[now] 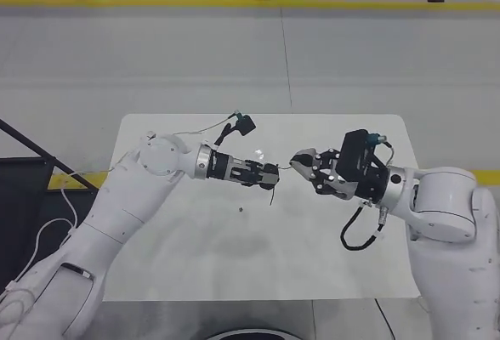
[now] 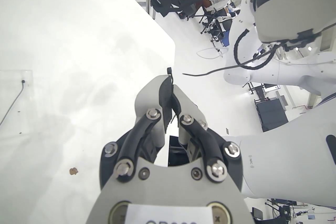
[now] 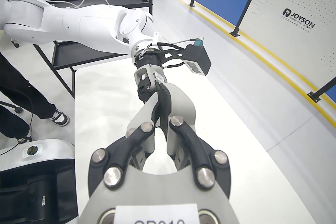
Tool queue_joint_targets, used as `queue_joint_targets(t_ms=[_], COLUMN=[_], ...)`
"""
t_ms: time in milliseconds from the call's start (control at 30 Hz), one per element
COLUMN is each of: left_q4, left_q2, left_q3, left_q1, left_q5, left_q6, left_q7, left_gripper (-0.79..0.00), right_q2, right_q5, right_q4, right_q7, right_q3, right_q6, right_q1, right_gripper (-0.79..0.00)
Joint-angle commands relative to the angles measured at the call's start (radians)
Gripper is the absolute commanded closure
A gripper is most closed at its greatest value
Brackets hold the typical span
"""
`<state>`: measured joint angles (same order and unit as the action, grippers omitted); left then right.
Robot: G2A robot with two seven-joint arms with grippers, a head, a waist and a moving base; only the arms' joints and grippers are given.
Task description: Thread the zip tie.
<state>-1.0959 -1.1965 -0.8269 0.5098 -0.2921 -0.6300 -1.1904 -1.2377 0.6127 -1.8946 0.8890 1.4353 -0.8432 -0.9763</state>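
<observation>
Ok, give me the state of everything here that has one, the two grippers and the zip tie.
left gripper: shut on the zip tie.
zip tie: pinched in the left gripper, head poking out past its tip, no tail visibly through the head.
right gripper: shut, close to the left gripper; it grips a black zip tie strap.

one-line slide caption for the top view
Above the white table, the left gripper, shut on a black zip tie, faces the right gripper tip to tip.
</observation>
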Motion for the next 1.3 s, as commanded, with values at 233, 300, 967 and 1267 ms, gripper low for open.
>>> queue_joint_targets(t_ms=[233, 300, 967, 1267], left_q4=[0.0, 0.0, 0.0, 0.0], left_q2=[0.0, 0.0, 0.0, 0.0], left_q3=[0.0, 0.0, 0.0, 0.0], left_q1=[0.0, 0.0, 0.0, 0.0], left_q5=[0.0, 0.0, 0.0, 0.0], left_q6=[0.0, 0.0, 0.0, 0.0], left_q7=[0.0, 0.0, 0.0, 0.0], left_gripper=[0.0, 0.0, 0.0, 0.0], right_q2=[0.017, 0.02, 0.058, 0.072], right_q5=[0.013, 0.016, 0.016, 0.013], right_q4=[0.016, 0.017, 0.004, 0.007], right_q7=[-0.021, -0.026, -0.074, -0.084], right_q3=[-0.021, -0.025, -0.033, -0.049], right_q6=[0.019, 0.022, 0.039, 0.042], right_q1=[0.01, 0.012, 0.005, 0.008], right_gripper=[0.0, 0.0, 0.0, 0.0])
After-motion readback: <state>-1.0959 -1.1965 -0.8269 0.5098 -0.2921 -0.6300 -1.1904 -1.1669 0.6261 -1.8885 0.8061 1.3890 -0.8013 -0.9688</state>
